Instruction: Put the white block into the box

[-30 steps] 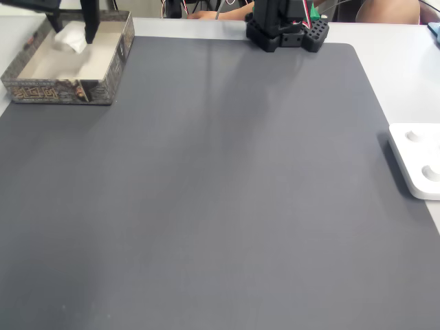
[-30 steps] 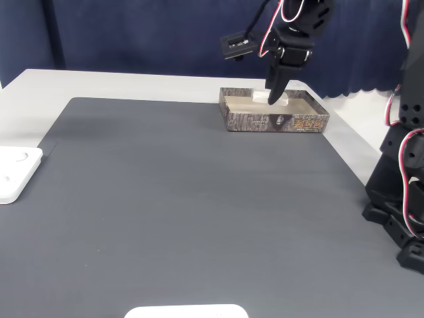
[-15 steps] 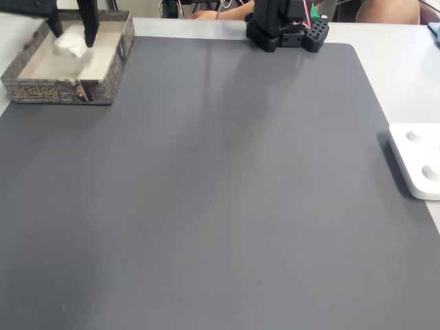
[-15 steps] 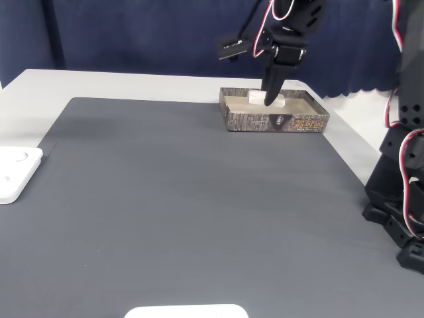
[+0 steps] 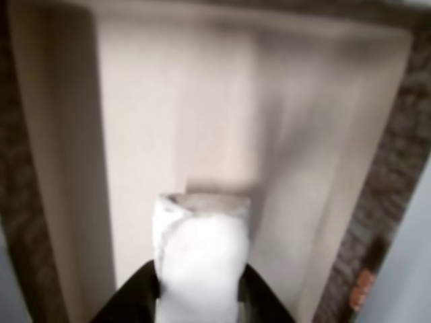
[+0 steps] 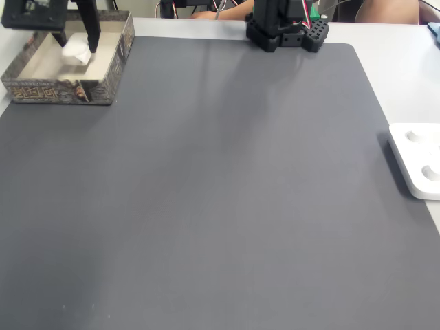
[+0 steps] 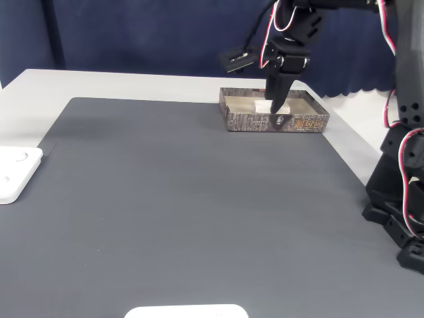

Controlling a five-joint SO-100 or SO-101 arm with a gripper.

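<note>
the small oblong matte white block point(image 5: 201, 266) sits clamped between the two black fingers point(image 5: 138, 291) of the arm's gripper point(image 6: 77, 49), one dark finger pressed against each long side of it in the other view, so the jaws are closed down to the block's width and have firm hold of it. the block's chalky upper end points toward twelve o'clock in that view, over the pale inner floor of the rectangular cream-white box with the speckled brownish rim point(image 5: 394, 182).

in a fixed view the box point(image 6: 110, 65) lies at about ten o'clock on the large dark grey mat point(image 6: 220, 192), against the mat's edge, and the white block point(image 6: 75, 51) shows inside the box's walls, toward its far end, with the black finger point(image 6: 90, 27) running down beside it at two o'clock. whether the block touches the box floor cannot be told.

in another fixed view the gripper point(image 7: 273, 108) reaches steeply down into the box point(image 7: 275, 120), which stands at one o'clock on the mat point(image 7: 199, 199); the block point(image 7: 264, 105) is a small white patch inside, just left of the fingers.

a flat white device with round dimples point(image 6: 418, 159) rests at three o'clock off the mat's edge, well apart from the box. the arm's black base point(image 6: 285, 27) stands at twelve o'clock.
</note>
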